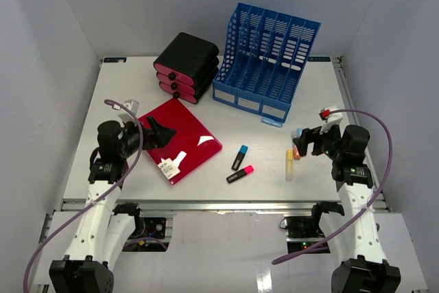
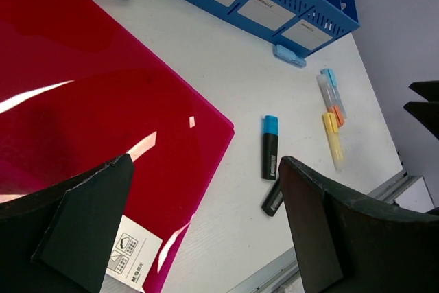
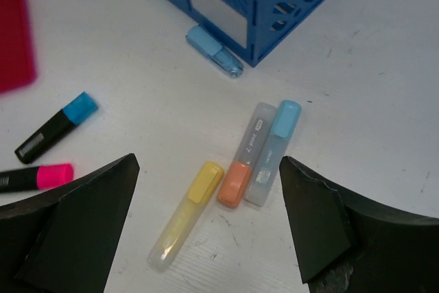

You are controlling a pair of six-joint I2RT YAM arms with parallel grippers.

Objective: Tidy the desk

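Note:
On the white desk (image 1: 260, 138) a red folder (image 1: 195, 138) lies at the left, with my left gripper (image 1: 161, 134) open over its near-left part; in the left wrist view the gripper (image 2: 206, 169) holds nothing above the folder's edge (image 2: 89, 101). A black highlighter with a blue cap (image 1: 239, 157) and one with a pink cap (image 1: 241, 174) lie mid-desk. My right gripper (image 3: 209, 161) hangs open over a yellow highlighter (image 3: 184, 216), an orange-capped one (image 3: 245, 156) and a blue-capped clear one (image 3: 273, 152), touching none.
A blue file organizer (image 1: 267, 60) stands at the back, with a black stack of pink-fronted drawers (image 1: 186, 66) to its left. A small light-blue item (image 1: 272, 121) lies at the organizer's front corner. Metal rails edge the desk, and grey walls close it in.

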